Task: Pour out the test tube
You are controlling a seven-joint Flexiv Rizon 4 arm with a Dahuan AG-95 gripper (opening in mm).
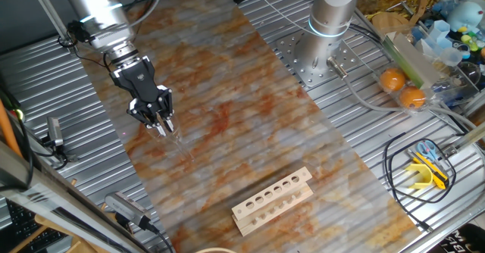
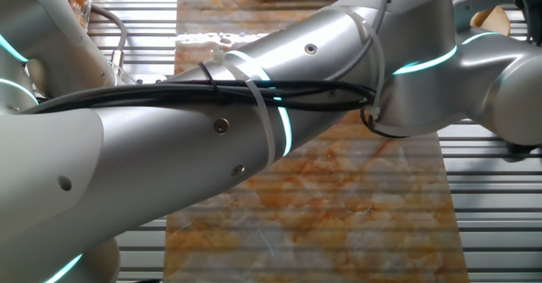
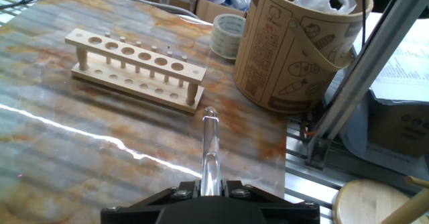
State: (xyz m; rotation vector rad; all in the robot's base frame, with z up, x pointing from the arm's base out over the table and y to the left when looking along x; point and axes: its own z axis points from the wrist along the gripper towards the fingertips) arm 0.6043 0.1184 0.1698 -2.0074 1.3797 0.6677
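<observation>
Item one: the gripper (image 1: 162,124), black, two-fingered, which we find hanging above the marbled orange-grey mat (image 1: 250,124) on the ribbed metal table (image 1: 364,132). Its fingers are pinched on the test tube (image 3: 210,150), which in the hand view juts forward from between them, clear glass, rounded end outward, held off the mat.

Item two: the pale wooden rack (image 3: 136,70) with its row of holes, which we see lying on the mat well apart from the gripper.

Item three: a printed cardboard bucket (image 3: 295,46) beside a roll of tape (image 3: 228,35) past the rack.

In the other fixed view the silver arm (image 2: 254,122) hides most of the mat from us.
</observation>
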